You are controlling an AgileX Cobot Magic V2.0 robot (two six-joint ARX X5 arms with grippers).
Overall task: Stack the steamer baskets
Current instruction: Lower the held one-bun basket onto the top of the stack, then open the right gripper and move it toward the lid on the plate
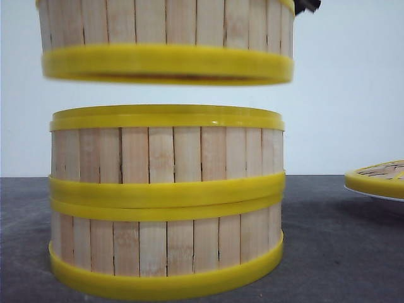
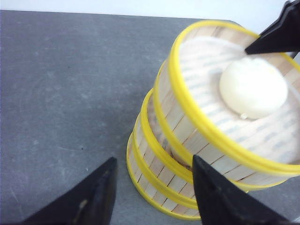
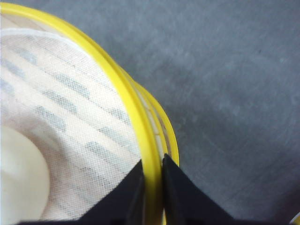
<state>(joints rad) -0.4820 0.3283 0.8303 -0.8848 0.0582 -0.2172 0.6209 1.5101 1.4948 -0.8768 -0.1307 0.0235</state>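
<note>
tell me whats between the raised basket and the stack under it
Nothing: in the front view only bare white wall shows through the gap between the raised basket and the two-basket stack. The right tool grips the raised basket's rim.

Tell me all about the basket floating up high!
The top basket is round, with pale bamboo slat walls and thick yellow rims. It hangs level above the two stacked baskets, a gap between them. Inside, a white bun sits on a thin liner. The right gripper holds it, jaws pinching its rim.
</note>
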